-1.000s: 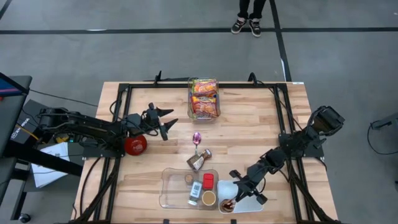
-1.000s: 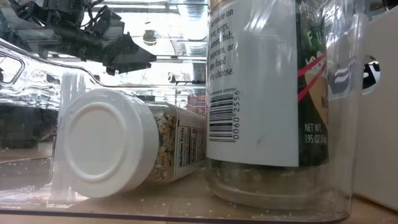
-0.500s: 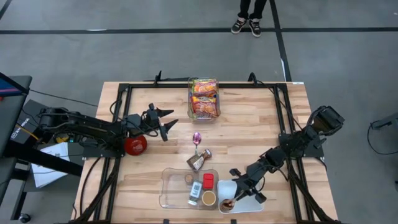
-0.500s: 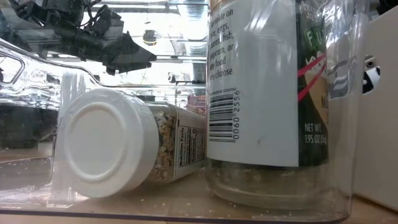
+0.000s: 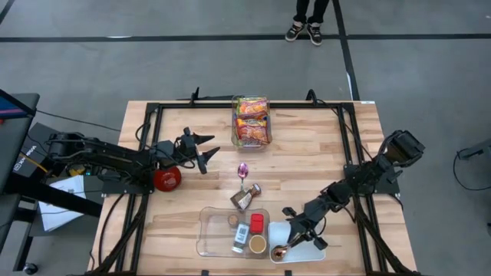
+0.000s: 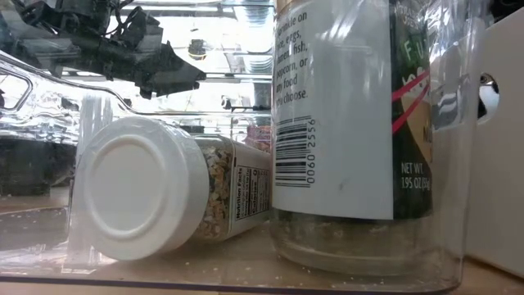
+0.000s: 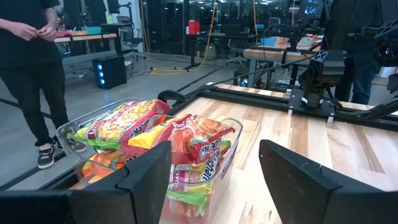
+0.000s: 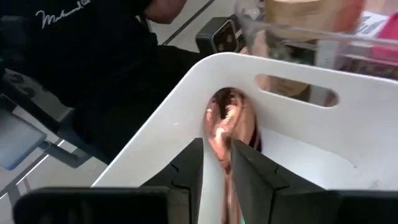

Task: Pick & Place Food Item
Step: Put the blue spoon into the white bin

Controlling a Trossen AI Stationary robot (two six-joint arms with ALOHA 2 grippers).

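Placement looks close to done on your right side; right claw [image 8: 216,163] sits inside the white bin [image 8: 323,134], fingers starting to part around a shiny copper-coloured spoon [image 8: 227,121], not yet let go; from above you see the same bin [image 5: 307,249] at the worktop's [image 5: 322,146] near edge, beside the clear tray [image 5: 211,230] of spice jars; releasing is what remains here, by my reading. Farther back, two more items lie loose mid-worktop: a brown spice jar and a purple spoon [image 5: 243,169]; these look still to be moved. Left claw [image 5: 201,150] hovers wide open, holding nothing, facing the snack container [image 7: 158,149] at the far edge; a red object [image 5: 167,178] lies under that arm.
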